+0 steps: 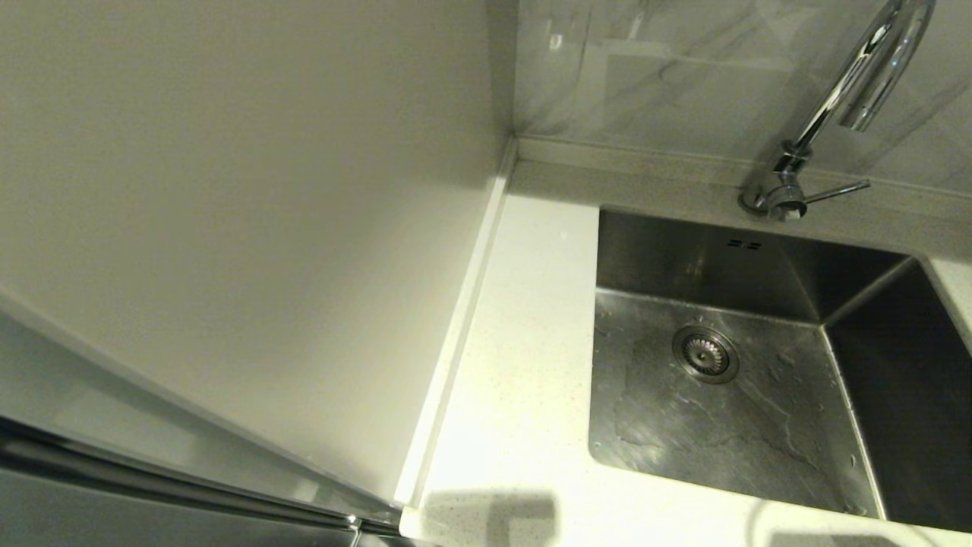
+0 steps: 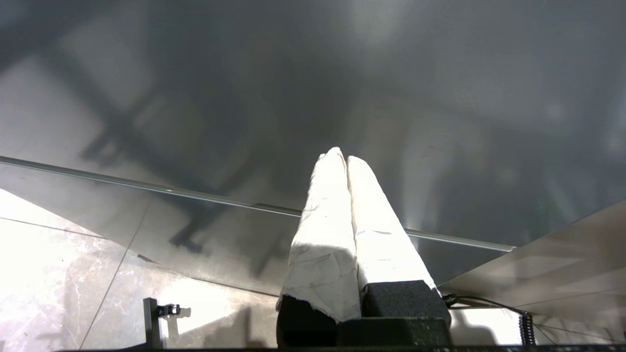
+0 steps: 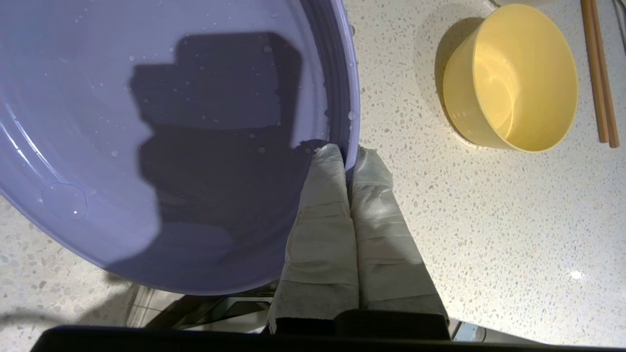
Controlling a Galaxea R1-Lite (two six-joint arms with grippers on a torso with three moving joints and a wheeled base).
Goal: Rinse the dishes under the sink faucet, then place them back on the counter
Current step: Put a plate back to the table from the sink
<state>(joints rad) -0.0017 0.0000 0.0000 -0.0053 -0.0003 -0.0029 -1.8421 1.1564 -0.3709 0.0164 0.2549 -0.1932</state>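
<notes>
In the right wrist view my right gripper [image 3: 348,156] is shut on the rim of the lilac plate [image 3: 146,122], one finger inside and one outside. Water drops dot the plate. It sits over the speckled white counter [image 3: 489,220], and part of it reaches past the counter's edge. The head view shows the steel sink [image 1: 721,425] with its drain strainer [image 1: 705,354], and behind it the chrome faucet [image 1: 850,83] with its thin lever [image 1: 835,191]. No water runs. Neither arm appears in the head view. My left gripper [image 2: 342,157] is shut and empty, parked before a dark glossy panel.
A yellow bowl [image 3: 513,78] stands upright on the counter beyond the plate, with wooden chopsticks [image 3: 599,73] past it. Left of the sink runs a strip of counter [image 1: 516,365] with a raised lip against a plain beige wall panel [image 1: 228,190].
</notes>
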